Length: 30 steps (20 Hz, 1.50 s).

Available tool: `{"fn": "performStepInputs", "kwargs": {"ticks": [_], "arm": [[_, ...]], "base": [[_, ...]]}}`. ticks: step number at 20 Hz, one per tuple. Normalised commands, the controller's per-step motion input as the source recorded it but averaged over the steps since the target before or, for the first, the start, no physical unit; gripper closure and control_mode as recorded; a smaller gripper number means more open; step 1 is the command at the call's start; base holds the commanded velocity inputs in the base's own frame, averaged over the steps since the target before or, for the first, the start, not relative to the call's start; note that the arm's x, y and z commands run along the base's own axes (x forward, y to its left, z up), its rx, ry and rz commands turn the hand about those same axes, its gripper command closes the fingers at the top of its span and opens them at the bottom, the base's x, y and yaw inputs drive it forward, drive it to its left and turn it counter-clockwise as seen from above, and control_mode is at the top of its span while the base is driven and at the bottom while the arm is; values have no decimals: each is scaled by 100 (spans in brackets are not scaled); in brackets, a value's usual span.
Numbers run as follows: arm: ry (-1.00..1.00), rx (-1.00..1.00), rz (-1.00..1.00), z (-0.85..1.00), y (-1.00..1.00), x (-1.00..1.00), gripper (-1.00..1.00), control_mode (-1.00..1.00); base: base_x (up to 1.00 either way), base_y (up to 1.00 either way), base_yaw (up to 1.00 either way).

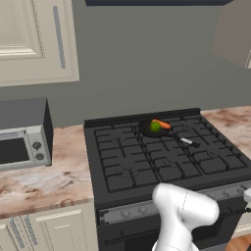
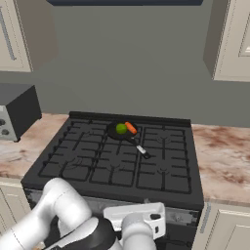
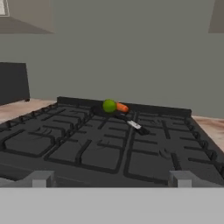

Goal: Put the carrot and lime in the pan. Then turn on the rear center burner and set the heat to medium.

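Kitchen scene: grey back wall, cream cabinets (image 1: 34, 39), marbled countertop (image 1: 44, 176) on both sides of a black gas stove (image 1: 162, 157). A toaster oven (image 1: 22, 135) is set on the counter left of the stove. The white arm (image 2: 58, 215) is kept low in front of the stove's knob panel. The pan (image 2: 121, 131) is placed on the grating at the rear center burner (image 2: 114, 134), silver-tipped handle pointed toward the front right. The carrot (image 2: 131, 128) and the lime (image 2: 121, 128) are seen inside the pan, touching or nearly so, lime on the left. The gripper (image 3: 111, 179) is spread wide, nothing held, aimed across the stovetop toward the pan, well apart from it.
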Motion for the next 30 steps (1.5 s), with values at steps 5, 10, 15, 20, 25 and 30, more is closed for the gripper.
{"fn": "performStepInputs", "kwargs": {"ticks": [5, 10, 15, 20, 25, 30], "arm": [[-5, 0, -1, -41, 17, -1, -100, -100], [-2, 0, -6, -44, 15, 0, -100, -100], [0, 0, -8, -47, 0, -8, -100, -100], [0, 0, -3, -57, 2, 0, -100, -100], [0, 0, 0, -20, 3, 9, -100, -100], [0, 0, 1, -2, -4, 17, -100, -100]], "base": [[0, 0, 0], [0, 0, 0], [0, 0, 0], [0, 0, 0], [0, 0, 0], [0, 0, 0]]}}
